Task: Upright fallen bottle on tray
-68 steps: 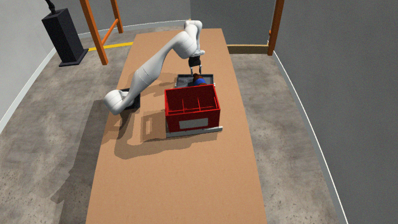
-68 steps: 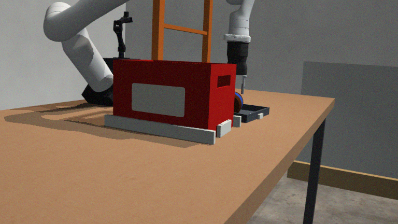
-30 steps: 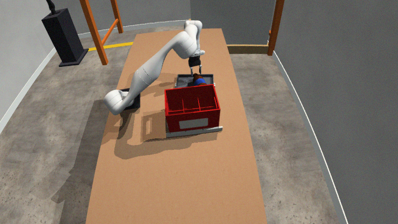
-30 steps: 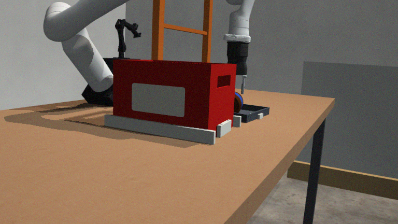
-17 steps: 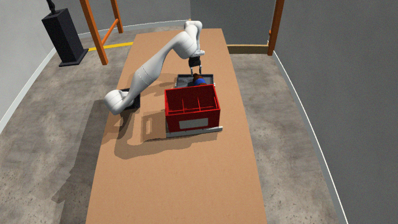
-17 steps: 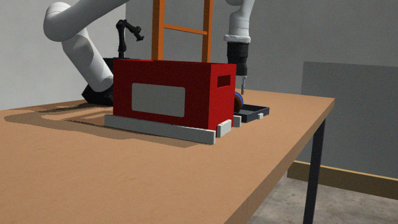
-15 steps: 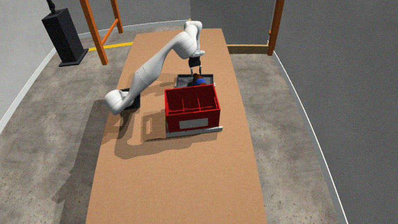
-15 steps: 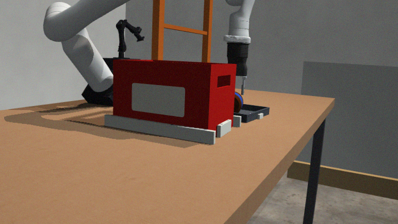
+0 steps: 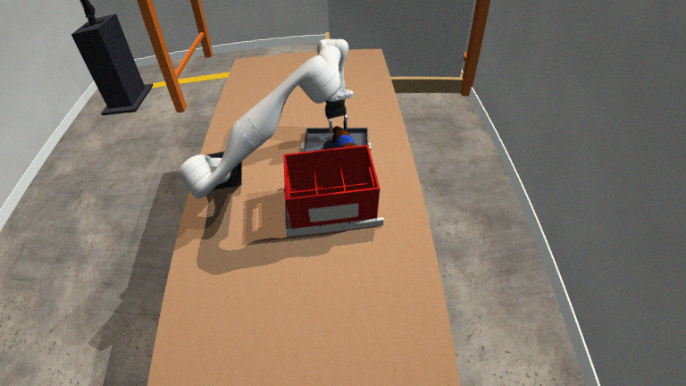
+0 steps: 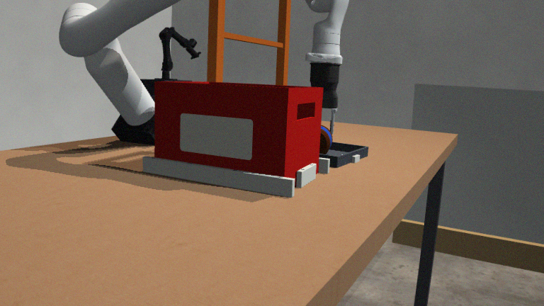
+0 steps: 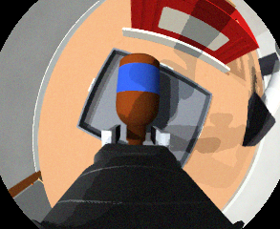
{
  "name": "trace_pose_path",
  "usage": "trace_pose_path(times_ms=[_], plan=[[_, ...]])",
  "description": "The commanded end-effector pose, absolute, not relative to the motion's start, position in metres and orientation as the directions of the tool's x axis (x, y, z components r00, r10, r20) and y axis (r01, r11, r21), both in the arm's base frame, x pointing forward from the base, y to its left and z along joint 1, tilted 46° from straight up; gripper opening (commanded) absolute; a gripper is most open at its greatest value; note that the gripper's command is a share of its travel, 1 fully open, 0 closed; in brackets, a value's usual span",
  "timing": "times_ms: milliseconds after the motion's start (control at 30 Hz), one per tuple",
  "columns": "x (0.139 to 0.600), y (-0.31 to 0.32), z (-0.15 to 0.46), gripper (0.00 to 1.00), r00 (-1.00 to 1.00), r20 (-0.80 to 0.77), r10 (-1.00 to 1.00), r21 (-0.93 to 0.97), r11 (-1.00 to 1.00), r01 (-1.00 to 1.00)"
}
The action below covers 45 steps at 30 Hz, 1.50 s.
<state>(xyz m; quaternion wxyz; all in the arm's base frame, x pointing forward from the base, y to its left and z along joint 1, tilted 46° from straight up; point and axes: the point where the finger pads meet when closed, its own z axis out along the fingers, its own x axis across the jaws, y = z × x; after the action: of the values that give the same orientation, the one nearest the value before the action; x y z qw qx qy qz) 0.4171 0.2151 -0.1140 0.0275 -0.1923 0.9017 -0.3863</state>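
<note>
A brown bottle with a blue band (image 9: 345,139) (image 10: 325,139) (image 11: 138,78) lies on its side in the dark grey tray (image 9: 362,130) (image 10: 362,153) (image 11: 204,114). Its base points toward the red crate, its neck away from it. My gripper (image 9: 338,129) (image 11: 135,132) points down and is open. In the wrist view its two fingers stand on either side of the bottle's neck, with gaps. The red crate (image 9: 330,208) (image 10: 216,98) (image 11: 197,29) stands level beside the tray and hides part of bottle and tray in the top and exterior views.
Pale rails (image 10: 216,176) (image 11: 175,46) run along the crate's foot. Small pale blocks (image 10: 355,159) (image 11: 92,85) sit against the tray's outer walls. The crate's tall walls rise close beside the tray. The arm's base (image 10: 134,132) (image 11: 259,119) stands on the table to one side.
</note>
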Motion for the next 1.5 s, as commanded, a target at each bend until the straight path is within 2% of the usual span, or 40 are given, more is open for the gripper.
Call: trace_pose_path(times_ms=[0, 1467], plan=[[0.417, 0.213, -0.116, 1.00, -0.925, 0.100, -0.367, -0.707, 0.627, -0.326], [0.421, 0.200, -0.129, 1.00, -0.925, 0.100, -0.367, -0.707, 0.627, -0.326]])
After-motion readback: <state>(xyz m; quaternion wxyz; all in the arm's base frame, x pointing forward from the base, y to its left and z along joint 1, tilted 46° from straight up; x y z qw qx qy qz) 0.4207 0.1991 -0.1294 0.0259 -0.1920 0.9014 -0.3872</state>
